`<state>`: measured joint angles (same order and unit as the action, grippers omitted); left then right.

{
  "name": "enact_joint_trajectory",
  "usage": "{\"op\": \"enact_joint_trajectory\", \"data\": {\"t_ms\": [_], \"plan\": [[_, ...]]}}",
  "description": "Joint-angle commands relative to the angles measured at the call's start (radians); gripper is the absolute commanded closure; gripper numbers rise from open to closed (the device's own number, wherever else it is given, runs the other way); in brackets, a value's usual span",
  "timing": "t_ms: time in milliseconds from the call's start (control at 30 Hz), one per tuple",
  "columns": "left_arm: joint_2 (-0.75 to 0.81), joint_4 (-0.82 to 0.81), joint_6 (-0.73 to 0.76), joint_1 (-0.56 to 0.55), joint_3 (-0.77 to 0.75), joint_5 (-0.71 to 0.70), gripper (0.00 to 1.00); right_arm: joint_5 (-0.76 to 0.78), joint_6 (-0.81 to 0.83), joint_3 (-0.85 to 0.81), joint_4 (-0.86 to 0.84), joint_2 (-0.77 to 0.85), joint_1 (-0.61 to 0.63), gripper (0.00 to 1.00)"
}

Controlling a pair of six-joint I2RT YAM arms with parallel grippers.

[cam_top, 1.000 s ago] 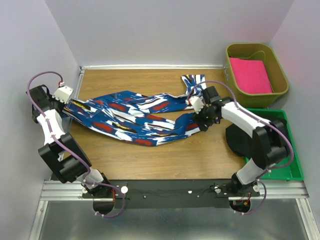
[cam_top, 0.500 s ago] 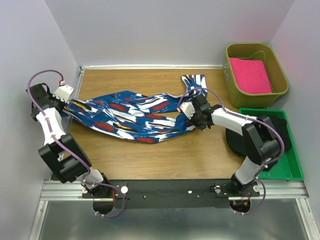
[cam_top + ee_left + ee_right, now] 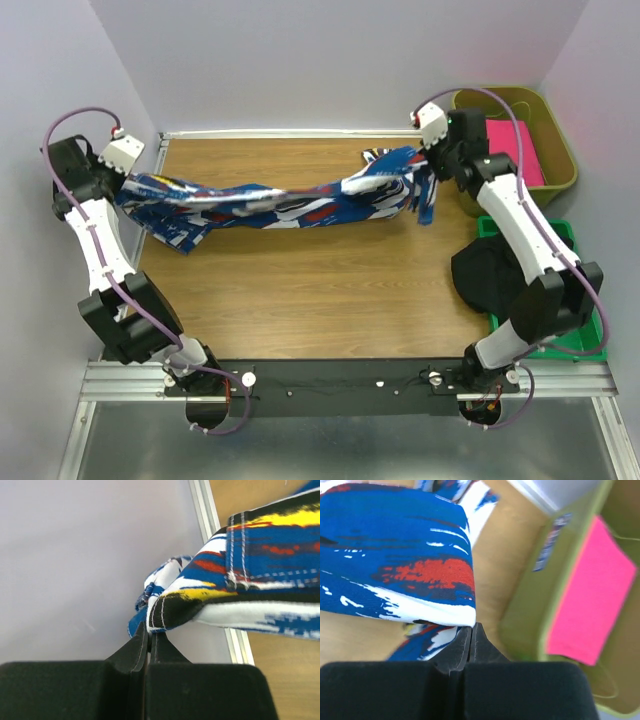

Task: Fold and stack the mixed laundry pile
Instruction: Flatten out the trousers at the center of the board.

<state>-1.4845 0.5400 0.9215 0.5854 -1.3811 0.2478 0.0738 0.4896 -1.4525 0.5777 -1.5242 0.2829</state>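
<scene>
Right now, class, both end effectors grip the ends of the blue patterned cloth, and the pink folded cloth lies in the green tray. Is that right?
No. The pink folded cloth lies in the olive bin, not the green tray; the top external view shows it. The left end effector and right end effector do grip the blue patterned cloth.

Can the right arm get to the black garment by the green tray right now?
Probably not yet. The right gripper is shut on the blue cloth, which is stretched across to the left gripper. The black garment lies uncovered close beside that arm, so it likely could after letting go.
</scene>
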Motion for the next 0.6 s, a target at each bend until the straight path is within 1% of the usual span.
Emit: {"op": "enact_joint_trajectory", "data": {"t_ms": [0,33,100,167,200,267,300,333,433,467,500,567], "plan": [[-0.022,-0.018,-0.05,-0.025,-0.143,0.025,1.0,-0.026,0.02,-0.186,0.118,-0.106,-0.062,0.99],[-0.022,-0.02,-0.061,-0.027,-0.157,0.025,1.0,-0.031,0.015,-0.234,0.131,-0.111,-0.067,0.99],[0.002,-0.023,-0.09,-0.025,-0.165,0.027,1.0,-0.034,-0.014,-0.27,0.169,-0.108,-0.07,0.99],[0.041,-0.035,-0.096,-0.025,-0.135,0.025,1.0,-0.037,-0.028,-0.275,0.182,-0.076,-0.073,0.99],[0.099,-0.049,-0.098,-0.025,-0.075,0.022,1.0,-0.037,-0.042,-0.264,0.18,-0.056,-0.074,0.99],[0.173,-0.101,-0.096,-0.025,-0.003,0.015,1.0,-0.019,-0.052,-0.243,0.182,0.025,-0.073,0.99],[0.244,-0.118,-0.102,-0.027,0.029,0.013,1.0,-0.016,-0.063,-0.238,0.185,0.056,-0.073,0.99],[0.278,-0.127,-0.105,-0.025,0.074,0.013,1.0,-0.006,-0.066,-0.232,0.185,0.106,-0.074,0.99],[0.381,-0.121,-0.137,-0.025,0.093,0.031,1.0,0.015,-0.095,-0.212,0.186,0.185,-0.073,0.99],[0.404,-0.1,-0.142,-0.025,0.088,0.054,1.0,0.021,-0.103,-0.206,0.186,0.241,-0.073,0.99],[0.455,-0.094,-0.147,-0.025,0.086,0.064,1.0,0.023,-0.115,-0.194,0.188,0.268,-0.074,0.99],[0.506,-0.074,-0.154,-0.025,0.077,0.1,1.0,0.02,-0.129,-0.195,0.201,0.346,-0.073,0.99]]}}
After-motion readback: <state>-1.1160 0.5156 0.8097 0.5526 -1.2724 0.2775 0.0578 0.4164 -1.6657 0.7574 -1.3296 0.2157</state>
